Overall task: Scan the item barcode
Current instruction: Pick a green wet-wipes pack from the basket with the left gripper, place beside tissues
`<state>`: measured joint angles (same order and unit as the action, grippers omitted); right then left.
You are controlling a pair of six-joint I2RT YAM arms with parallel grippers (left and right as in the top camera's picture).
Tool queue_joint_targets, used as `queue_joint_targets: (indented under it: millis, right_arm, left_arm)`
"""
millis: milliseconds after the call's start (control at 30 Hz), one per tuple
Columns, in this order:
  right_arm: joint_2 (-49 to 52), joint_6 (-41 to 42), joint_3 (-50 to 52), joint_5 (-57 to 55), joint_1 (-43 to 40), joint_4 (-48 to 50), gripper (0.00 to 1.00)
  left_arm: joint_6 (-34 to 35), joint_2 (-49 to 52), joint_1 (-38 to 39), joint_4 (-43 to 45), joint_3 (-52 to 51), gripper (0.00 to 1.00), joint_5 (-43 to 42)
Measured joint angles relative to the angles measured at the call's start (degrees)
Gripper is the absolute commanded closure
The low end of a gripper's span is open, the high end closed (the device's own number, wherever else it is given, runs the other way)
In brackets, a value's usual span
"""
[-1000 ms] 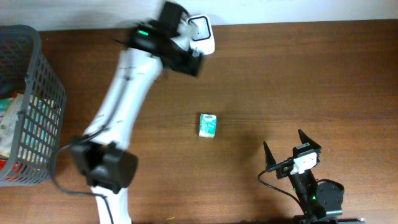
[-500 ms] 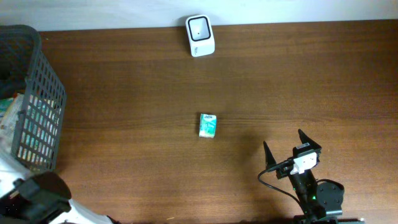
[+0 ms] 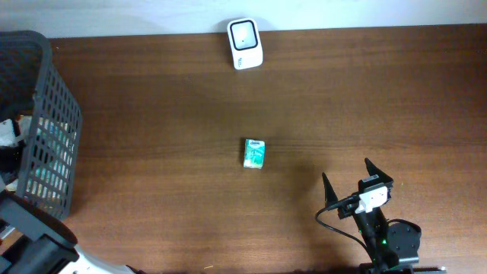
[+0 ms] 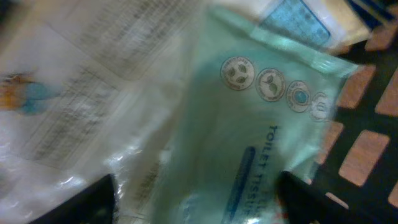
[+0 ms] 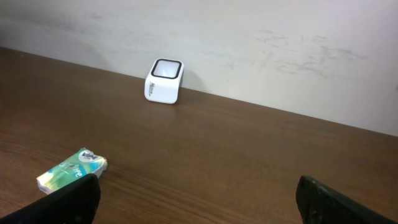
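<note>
While the small teal tissue pack lies flat near the middle of the desk, well apart from both arms, your left claw is down inside the basket at the desk's left edge. Its fingers stand wide, one on each side of a pale green toilet tissue packet; you cannot tell whether they touch it. Your right claw sits near the desk's near right corner, spread wide and holding nothing.

A second ago your left arm reached across to the white scanner at the far edge. Now only its lower part shows at the near left corner. Tissue pack, scanner and right claw have not moved.

You see the tissue pack as a little rectangle, teal and white with darker print at one end, its long side pointing toward the far edge. It is too small here to make out a barcode.
</note>
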<state>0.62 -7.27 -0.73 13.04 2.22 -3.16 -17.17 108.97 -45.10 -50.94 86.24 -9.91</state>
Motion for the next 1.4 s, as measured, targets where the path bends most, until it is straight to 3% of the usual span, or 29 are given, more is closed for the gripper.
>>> queue_joint_targets:
  millis: [67, 133, 167, 400, 500, 633, 700, 767, 867, 967, 1100, 1233, 1267, 1300, 1367, 1400]
  right_arm:
    - [0.00, 0.04, 0.00, 0.00, 0.00, 0.00, 0.01]
    - [0.00, 0.02, 0.00, 0.02, 0.00, 0.00, 0.01]
    - [0.00, 0.00, 0.00, 0.02, 0.00, 0.00, 0.02]
    - [0.00, 0.02, 0.00, 0.02, 0.00, 0.00, 0.02]
    - [0.00, 0.02, 0.00, 0.02, 0.00, 0.00, 0.02]
    - [0.00, 0.00, 0.00, 0.02, 0.00, 0.02, 0.01]
    - [0.00, 0.02, 0.00, 0.02, 0.00, 0.00, 0.01]
    - [0.00, 0.04, 0.00, 0.02, 0.00, 0.02, 0.01]
    - [0.00, 0.02, 0.00, 0.11, 0.00, 0.02, 0.02]
    - [0.00, 0.02, 0.00, 0.15, 0.00, 0.02, 0.01]
    - [0.00, 0.04, 0.00, 0.17, 0.00, 0.02, 0.02]
    - [0.00, 0.02, 0.00, 0.15, 0.00, 0.02, 0.01]
    - [0.00, 0.02, 0.00, 0.17, 0.00, 0.02, 0.01]
    - [0.00, 0.02, 0.00, 0.15, 0.00, 0.02, 0.01]
    - [0.00, 0.04, 0.00, 0.17, 0.00, 0.02, 0.01]
    - [0.00, 0.02, 0.00, 0.17, 0.00, 0.02, 0.02]
  left_arm:
    - [-0.76, 0.00, 0.37, 0.85, -1.40, 0.55, -0.66]
    - [-1.49, 0.00, 0.68, 1.51, -1.88, 0.90, -1.22]
    - [-1.60, 0.00, 0.68, 1.62, -1.90, 1.00, -1.68]
    - [0.76, -0.66, 0.83, -0.61, 0.87, 1.00, -2.78]
    - [6.01, -2.25, 1.27, -3.89, 12.57, 1.00, -2.56]
    - [11.50, -12.04, 5.57, -4.09, 24.22, 1.00, -6.03]
    - [12.74, -18.58, 11.54, -5.86, 26.23, 1.00, -8.33]
    - [13.38, -22.77, 23.19, -12.39, 27.06, 1.00, -11.08]
    - [13.75, -18.95, 39.54, -14.64, 20.90, 1.00, -11.65]
    - [14.01, -12.96, 49.57, -10.78, 11.98, 1.00, -11.63]
    - [16.06, -5.57, 60.17, -2.82, 2.05, 1.00, -11.54]
    - [18.80, 0.61, 64.87, 0.22, -0.46, 1.00, -11.56]
    - [19.47, 2.21, 65.44, 0.35, -0.59, 0.99, -11.56]
    - [20.06, 3.34, 65.94, 0.55, -0.66, 0.82, -11.56]
    - [21.00, 5.35, 66.86, 0.68, -0.66, 0.04, -11.56]
    - [20.92, 5.64, 67.23, 0.68, -0.66, 0.01, -11.58]
